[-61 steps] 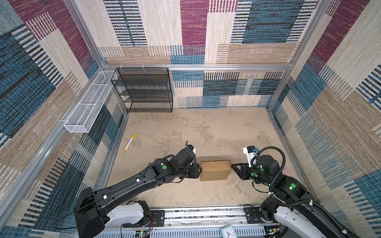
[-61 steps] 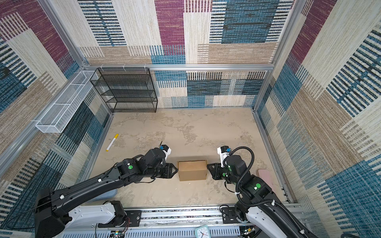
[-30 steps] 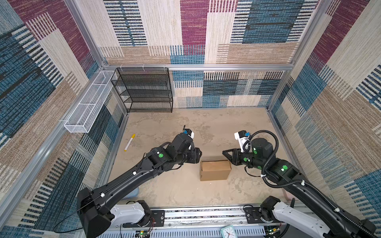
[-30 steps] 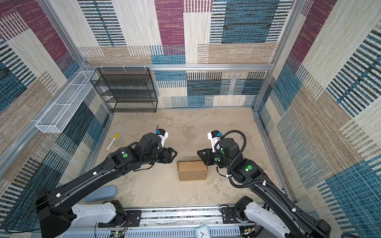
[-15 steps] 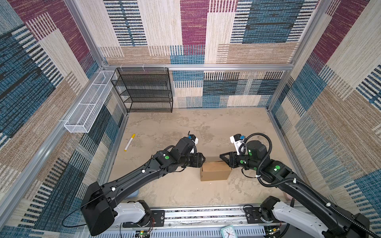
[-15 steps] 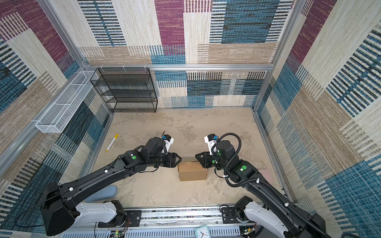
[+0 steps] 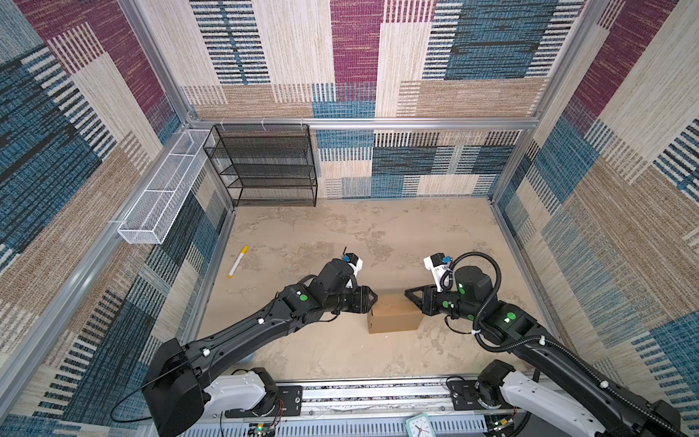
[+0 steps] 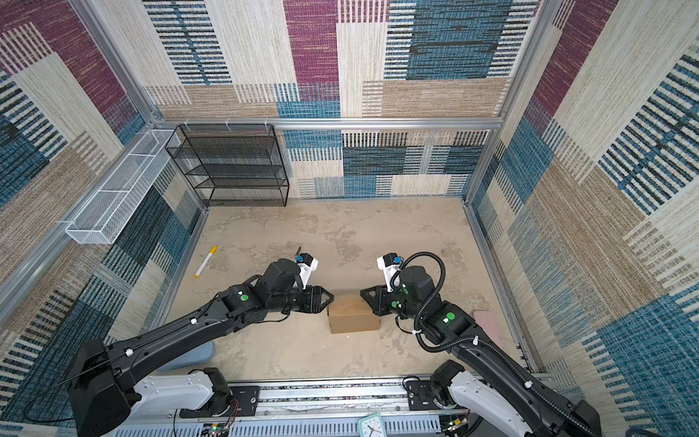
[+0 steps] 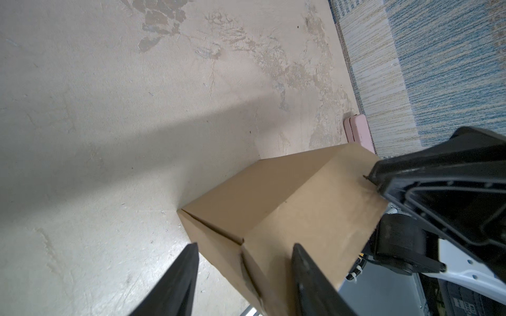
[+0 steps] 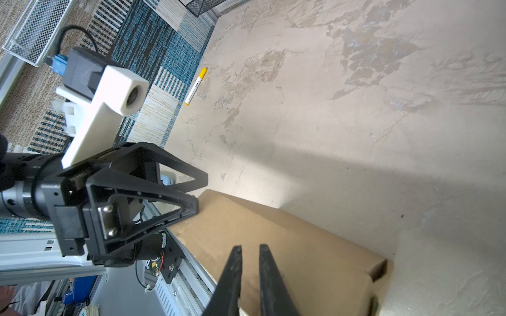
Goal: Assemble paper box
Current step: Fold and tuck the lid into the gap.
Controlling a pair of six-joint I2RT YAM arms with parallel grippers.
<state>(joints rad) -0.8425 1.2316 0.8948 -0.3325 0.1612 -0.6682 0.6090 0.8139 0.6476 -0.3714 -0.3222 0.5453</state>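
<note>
The paper box (image 7: 395,319) is seen in both top views (image 8: 353,318) as plain brown unprinted cardboard, folded shut into a rectangular block; it is set flat on the table (image 7: 340,234), near its front edge, right of centre; a small gap is left at one corner (image 10: 377,270).

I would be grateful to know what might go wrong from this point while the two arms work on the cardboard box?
1. The paper box rests on the table, apparently ungripped. With the left gripper and right gripper at opposite ends of its far top edge, uneven pressing may slide or twist it.
2. The left gripper's open jaws straddle a corner beside a flap seam; a finger could snag and lift that flap.
</note>
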